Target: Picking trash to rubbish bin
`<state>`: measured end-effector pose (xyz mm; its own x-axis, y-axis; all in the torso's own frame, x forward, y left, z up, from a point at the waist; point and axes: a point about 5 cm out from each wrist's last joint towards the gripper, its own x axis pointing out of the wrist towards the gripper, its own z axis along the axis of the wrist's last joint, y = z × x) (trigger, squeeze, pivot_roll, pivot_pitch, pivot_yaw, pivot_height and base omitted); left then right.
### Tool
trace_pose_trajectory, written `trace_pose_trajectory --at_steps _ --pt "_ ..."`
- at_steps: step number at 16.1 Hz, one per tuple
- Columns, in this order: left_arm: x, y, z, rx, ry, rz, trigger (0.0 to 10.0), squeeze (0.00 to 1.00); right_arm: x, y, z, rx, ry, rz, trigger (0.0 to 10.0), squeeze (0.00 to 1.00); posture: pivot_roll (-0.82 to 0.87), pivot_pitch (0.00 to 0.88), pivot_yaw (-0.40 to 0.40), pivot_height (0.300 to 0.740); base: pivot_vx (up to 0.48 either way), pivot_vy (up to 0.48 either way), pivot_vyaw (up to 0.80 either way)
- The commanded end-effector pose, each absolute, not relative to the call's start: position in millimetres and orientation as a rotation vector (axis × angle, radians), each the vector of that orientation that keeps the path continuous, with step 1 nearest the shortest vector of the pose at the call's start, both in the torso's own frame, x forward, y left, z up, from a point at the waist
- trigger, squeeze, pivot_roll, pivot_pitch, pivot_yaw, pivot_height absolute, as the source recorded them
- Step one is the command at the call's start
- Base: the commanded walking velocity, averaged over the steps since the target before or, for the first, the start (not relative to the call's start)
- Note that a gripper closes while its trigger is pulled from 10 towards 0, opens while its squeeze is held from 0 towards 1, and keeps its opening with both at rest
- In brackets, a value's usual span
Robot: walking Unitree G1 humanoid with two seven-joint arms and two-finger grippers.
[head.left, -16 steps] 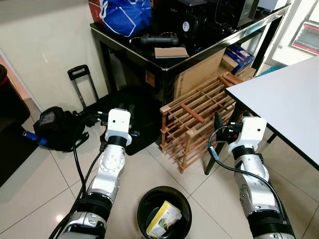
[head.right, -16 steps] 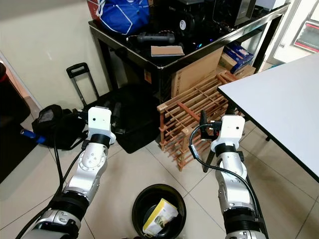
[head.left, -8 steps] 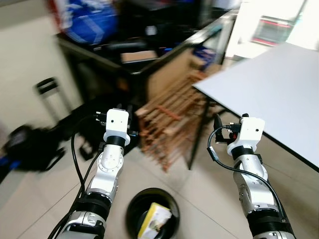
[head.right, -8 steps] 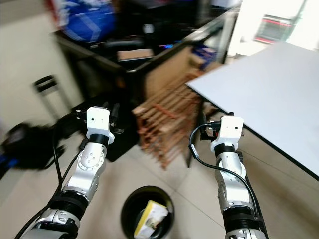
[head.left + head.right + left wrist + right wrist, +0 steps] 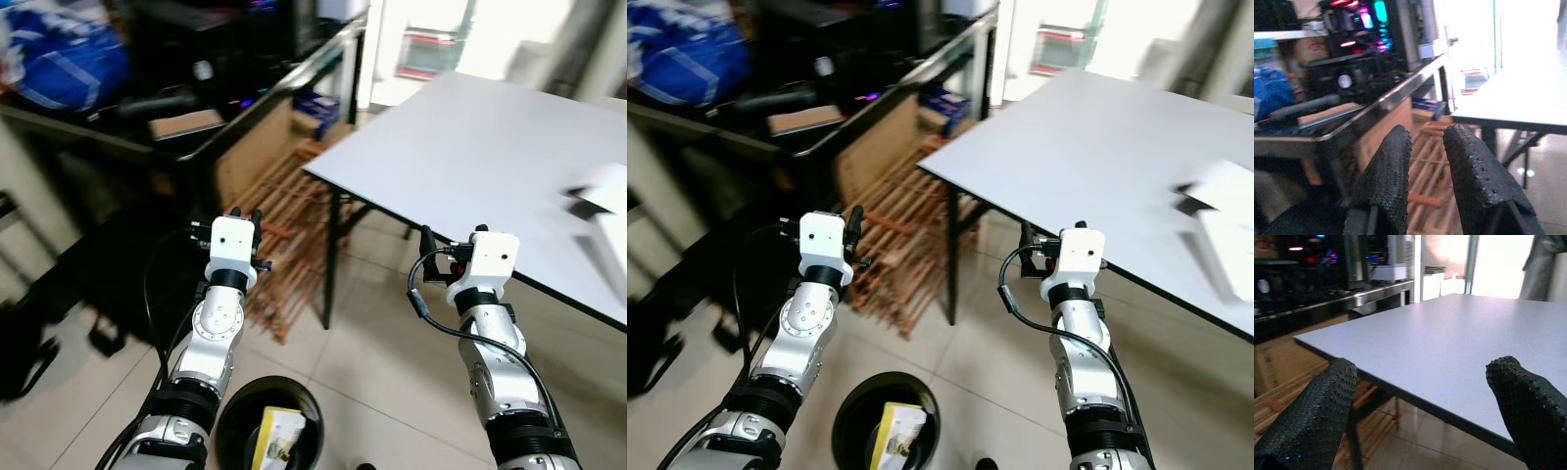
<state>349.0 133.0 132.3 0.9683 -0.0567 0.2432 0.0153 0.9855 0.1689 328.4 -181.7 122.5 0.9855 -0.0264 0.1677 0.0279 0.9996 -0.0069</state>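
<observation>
Both arms raised before the white table (image 5: 509, 147)
Left tool (image 5: 1427, 161) nearly closed, empty; right tool (image 5: 1420, 406) wide open; bin (image 5: 240, 431) holds a yellow packet (image 5: 276, 439).

You'll find the head views smeared by motion: the blue bag (image 5: 61, 61) at the far left is a soft blur cut by the picture's edge, and the gear on the black table (image 5: 211, 147) beside it is too smudged to name. The white objects (image 5: 1220, 211) on the grey table (image 5: 470, 147) are streaked, and you can't tell what they are. The rubbish bin (image 5: 235, 441) is cut off at the bottom edge, so you see only part of the yellow and white packet (image 5: 277, 438) inside it. A dark shape (image 5: 22, 352) on the floor at far left is unreadable. In the left wrist view, the lit equipment (image 5: 1359, 19) is blurred.
</observation>
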Motion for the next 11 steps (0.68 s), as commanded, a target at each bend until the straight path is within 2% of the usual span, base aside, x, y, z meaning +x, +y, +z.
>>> trace_pose_trajectory --at_steps 1,11 --pt "350.2 132.4 131.8 0.166 -0.238 -0.042 10.0 0.0 328.7 -181.9 121.7 -0.012 -0.157 -0.026 10.0 0.0 -0.08 0.074 0.059 0.74 0.0 0.0 -0.79" --pt "348.0 132.6 127.2 0.152 -0.217 -0.04 10.0 0.0 327.2 -181.9 118.8 -0.02 -0.137 -0.019 10.0 0.0 -0.07 0.095 0.051 0.74 0.0 0.0 -0.78"
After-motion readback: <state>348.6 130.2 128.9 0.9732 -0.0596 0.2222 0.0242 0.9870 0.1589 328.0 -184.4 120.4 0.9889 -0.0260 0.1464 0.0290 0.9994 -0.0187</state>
